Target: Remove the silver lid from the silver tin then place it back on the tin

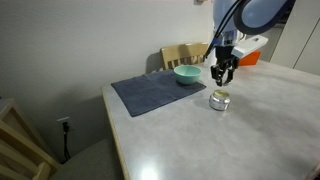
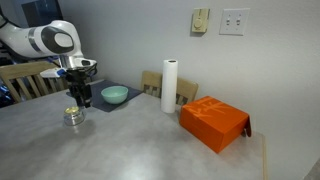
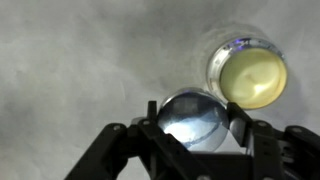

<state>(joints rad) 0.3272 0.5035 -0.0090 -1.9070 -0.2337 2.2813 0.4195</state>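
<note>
The silver tin (image 3: 247, 73) stands open on the table, its yellowish inside showing in the wrist view; it also shows in both exterior views (image 1: 219, 100) (image 2: 73, 116). My gripper (image 3: 195, 122) is shut on the silver lid (image 3: 193, 118), a round shiny disc held between the two fingers. In both exterior views the gripper (image 1: 223, 72) (image 2: 79, 95) hangs a little above the tin, slightly off to one side. The lid's knob is hidden.
A teal bowl (image 1: 187, 74) (image 2: 114, 95) sits on a dark grey mat (image 1: 150, 92). A paper towel roll (image 2: 169, 86) and an orange box (image 2: 213, 122) stand further along the table. A wooden chair (image 1: 183, 54) is behind the table.
</note>
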